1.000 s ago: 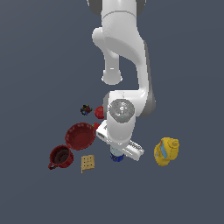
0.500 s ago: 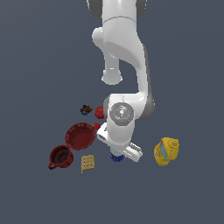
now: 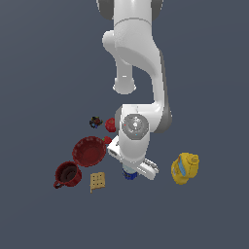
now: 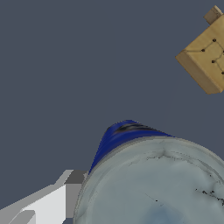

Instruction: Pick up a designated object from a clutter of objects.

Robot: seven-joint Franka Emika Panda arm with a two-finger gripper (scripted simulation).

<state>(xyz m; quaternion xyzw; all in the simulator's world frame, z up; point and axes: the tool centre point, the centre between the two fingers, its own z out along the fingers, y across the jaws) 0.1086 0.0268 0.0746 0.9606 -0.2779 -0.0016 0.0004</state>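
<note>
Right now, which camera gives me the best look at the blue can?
The wrist view: the blue can fills the lower right of the frame, showing its pale top and blue side. In the exterior view only a blue sliver peeks out beneath the arm's hand.

All around is one flat floor (image 3: 44, 63), a dull slate grey-blue, running edge to edge in both views. It's plain and matte, the same tone everywhere. The light is soft and even, throwing barely any shadow on it. No walls, furniture or windows show.
</note>
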